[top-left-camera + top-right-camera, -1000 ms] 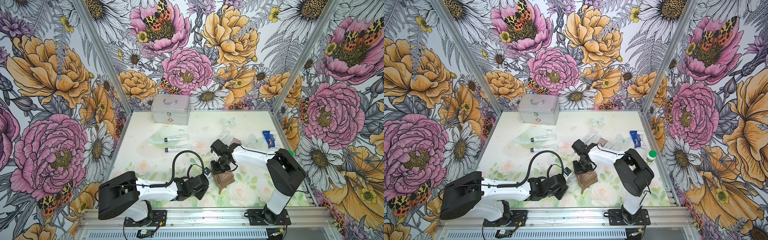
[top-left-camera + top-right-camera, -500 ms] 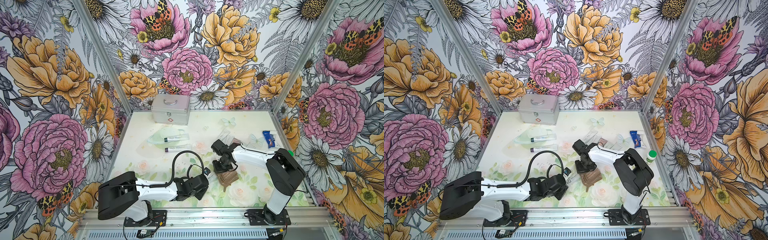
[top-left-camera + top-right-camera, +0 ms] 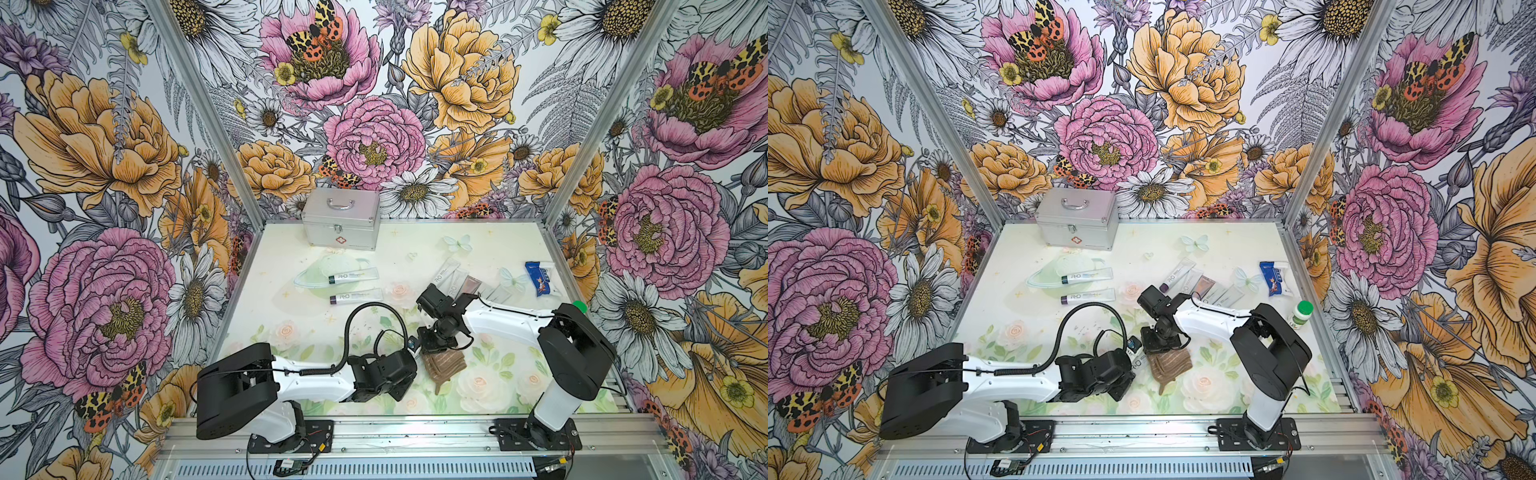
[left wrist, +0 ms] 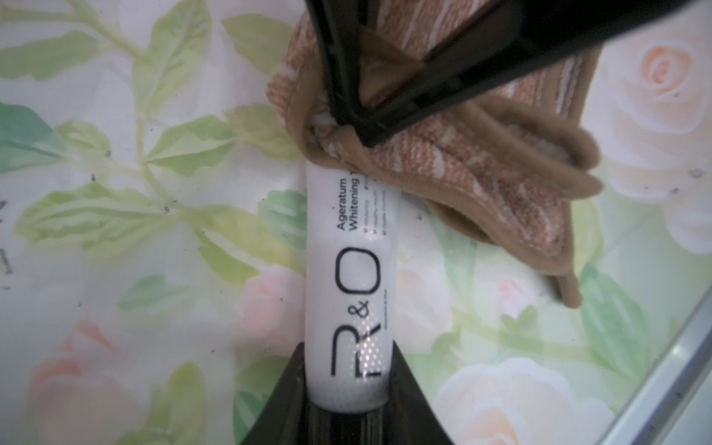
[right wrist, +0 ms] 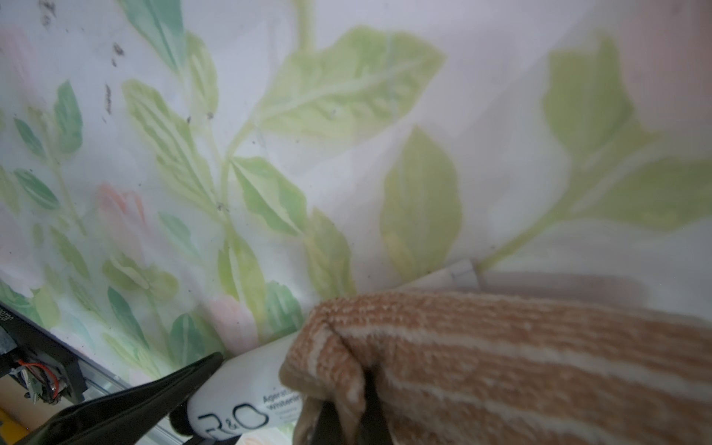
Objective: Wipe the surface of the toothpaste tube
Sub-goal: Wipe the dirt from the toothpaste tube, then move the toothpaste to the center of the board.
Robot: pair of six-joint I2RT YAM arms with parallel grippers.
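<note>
Floral tabletop [image 3: 286, 316], lower centre: left gripper [image 4: 348, 379] clamps the toothpaste tube [image 4: 346, 269] steady; right gripper [image 4: 368, 119], pinching the cloth [image 3: 446, 365], should stroke lightly lengthwise.

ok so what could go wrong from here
1. The left claw pinches the white printed toothpaste tube only at one end, so pressure from the wipe could twist or pull it free.
2. The brown striped cloth in the right claw is bunched over the far part only; its loose tail may drag on the floral table instead of wiping.
</note>
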